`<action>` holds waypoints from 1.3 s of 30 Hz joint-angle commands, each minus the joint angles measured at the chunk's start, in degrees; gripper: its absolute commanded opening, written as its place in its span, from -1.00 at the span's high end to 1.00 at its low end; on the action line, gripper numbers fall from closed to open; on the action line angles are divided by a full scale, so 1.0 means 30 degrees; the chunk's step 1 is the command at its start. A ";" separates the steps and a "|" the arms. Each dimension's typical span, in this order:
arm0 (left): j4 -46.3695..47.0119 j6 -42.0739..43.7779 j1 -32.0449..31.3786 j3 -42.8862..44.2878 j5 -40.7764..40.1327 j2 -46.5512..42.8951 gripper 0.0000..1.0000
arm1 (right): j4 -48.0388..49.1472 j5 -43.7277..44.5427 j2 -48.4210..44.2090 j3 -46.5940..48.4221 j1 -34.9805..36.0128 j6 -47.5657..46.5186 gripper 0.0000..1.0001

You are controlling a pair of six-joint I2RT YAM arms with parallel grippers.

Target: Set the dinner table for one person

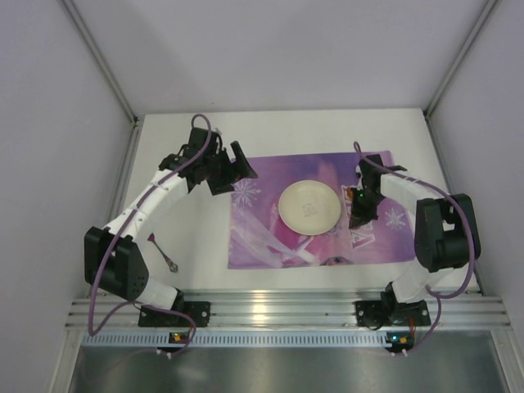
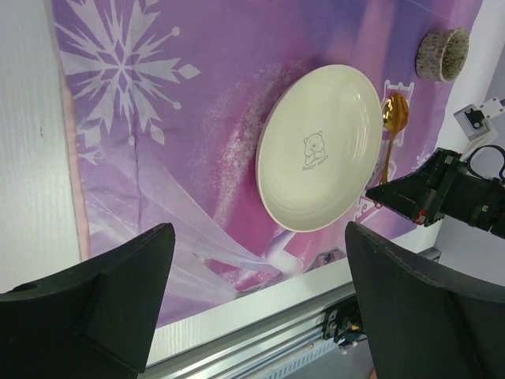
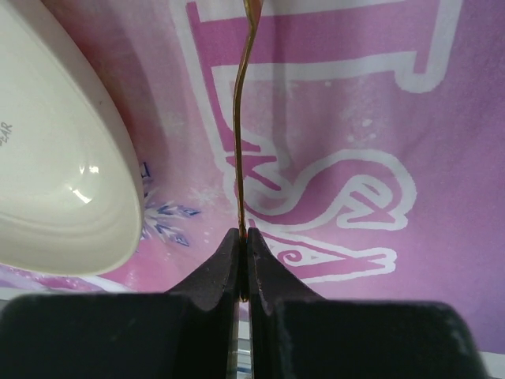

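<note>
Pinched shut on the spoon point(image 3: 240, 142) between the plate point(image 3: 55, 142) and the table's point(image 1: 205, 246) right edge, the right gripper point(image 3: 243, 245) may drag it crooked when opening; the left gripper point(image 2: 256, 260) gapes empty.

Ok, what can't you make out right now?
The spoon: bowl cut by the top edge in the right wrist view; under the right gripper in the top view.
The utensil left of the placemat: top view, too small to tell fork from spoon.
The cup: top view, apparently behind the right arm.
</note>
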 commanded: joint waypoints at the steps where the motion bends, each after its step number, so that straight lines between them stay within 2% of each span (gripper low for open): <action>1: -0.0095 0.0141 0.0157 -0.0140 -0.0008 -0.0836 -0.88 | 0.0250 0.0670 -0.0034 -0.0019 -0.0324 0.0241 1.00; 7: -0.0094 -0.0036 0.0157 -0.0081 -0.0037 -0.0894 -0.87 | -0.0952 0.3396 -0.0268 -0.0311 -0.0705 0.0563 1.00; 9: -0.0065 -0.0065 0.0157 -0.0052 -0.0066 -0.0923 -0.87 | -0.1216 0.3663 -0.0415 -0.0371 -0.0764 0.0592 0.85; 10: -0.0123 -0.0094 0.0157 -0.0052 -0.0067 -0.0952 -0.86 | -0.1304 0.3839 -0.0415 -0.0400 -0.0735 0.0621 0.68; 11: -0.0095 -0.0095 0.0157 -0.0052 -0.0183 -0.1011 -0.87 | -0.1421 0.3869 -0.0502 -0.0429 -0.0764 0.0651 0.18; 13: -0.0212 -0.0182 0.0157 -0.0052 -0.0184 -0.1011 -0.87 | -0.1567 0.4248 -0.0561 -0.0371 -0.0764 0.0797 -0.05; 14: -0.0212 -0.0212 0.0157 -0.0081 -0.0213 -0.1098 -0.87 | -0.1829 0.4454 -0.0591 -0.0313 -0.0764 0.0797 -0.28; 15: -0.0212 -0.0241 0.0157 -0.0081 -0.0271 -0.1128 -0.86 | -0.1948 0.4717 -0.0620 -0.0254 -0.0764 0.0942 -0.36; 19: -0.0737 -0.0213 0.0187 0.0123 -0.1089 -0.1362 -0.87 | -0.2913 0.5159 -0.1176 0.0184 -0.0764 0.1178 -0.43; 22: -0.2462 -0.0212 0.0595 0.0329 -0.3430 -0.1655 -0.87 | -0.3354 0.4662 -0.2375 0.0448 -0.0735 0.1266 -0.43; 25: -0.4542 -0.0182 0.2320 0.0096 -0.5388 -0.1890 -0.88 | -0.4405 0.3990 -0.4015 0.0828 -0.0676 0.1266 -0.43; 28: -0.6975 0.0049 0.5042 -0.0371 -0.6770 -0.1745 -0.90 | -0.5285 0.3256 -0.6324 0.1064 -0.0413 0.1237 -0.43; 32: -0.7303 0.1338 0.9518 -0.2011 -0.5871 -0.1276 -0.96 | -0.6108 0.2114 -0.8380 0.0948 -0.0296 0.1237 -0.44; 35: -0.7534 0.1663 1.1341 -0.2892 -0.6680 -0.0547 -0.95 | -0.6460 0.1234 -0.9436 0.0626 -0.0266 0.1150 -0.45; 39: -0.8121 0.0962 1.2197 -0.3537 -0.8326 0.0189 -0.95 | -0.6695 0.0911 -1.0053 0.0187 -0.0207 0.0944 -0.45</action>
